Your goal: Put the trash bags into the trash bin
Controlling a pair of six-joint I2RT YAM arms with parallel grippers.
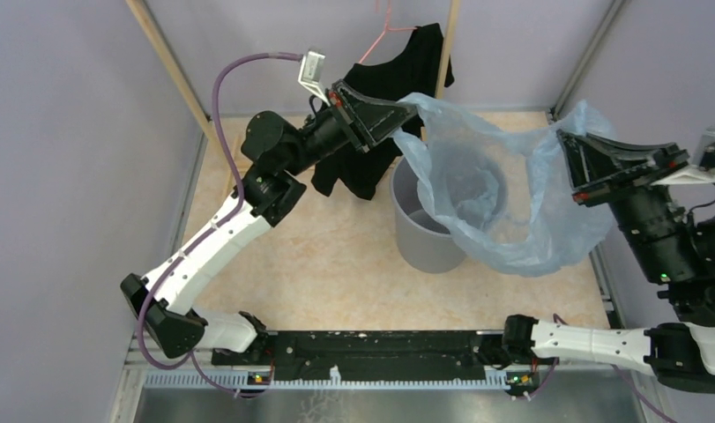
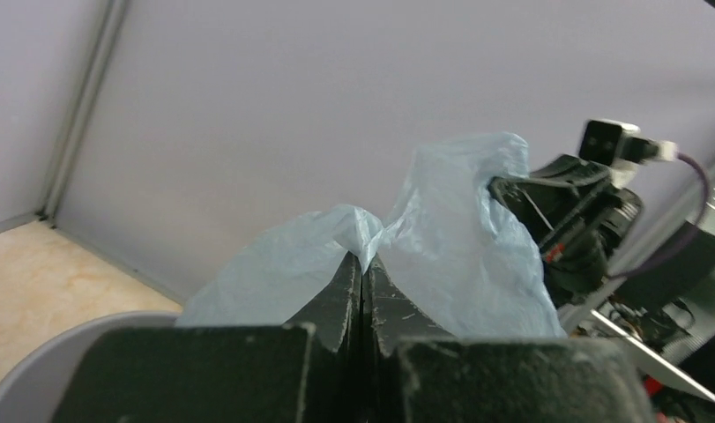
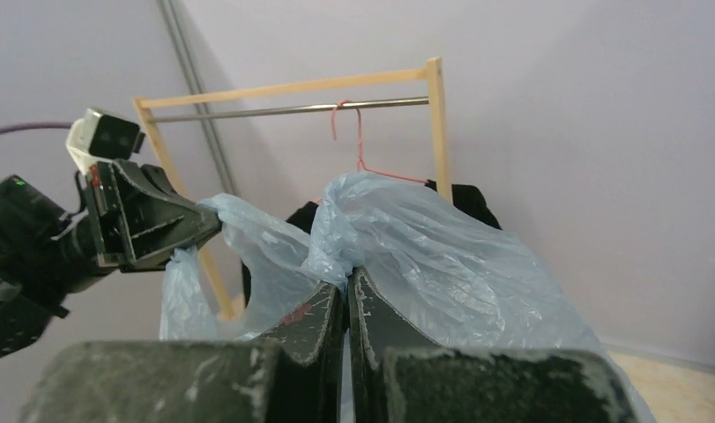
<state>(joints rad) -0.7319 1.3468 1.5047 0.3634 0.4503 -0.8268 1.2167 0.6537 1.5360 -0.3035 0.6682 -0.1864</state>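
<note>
Spanning the gap between both arms, the trash bag (image 1: 512, 211) is held stretched open over the trash bin (image 1: 420, 238). The right gripper (image 1: 567, 141) is clenched on one edge of the film, jaws pressed together over a pinch of it. The left gripper (image 1: 408, 109) is clamped likewise on the opposite edge. Below and between the grippers the bag sags; its middle appears to dip inside the bin's rim, while much film drapes outside on the right gripper's side. Judged progress: bag raised and partly lowered; full insertion and release are not yet done. Beyond the left gripper hangs a black shirt (image 1: 380, 84) on a pink hanger (image 1: 384, 26).
</note>
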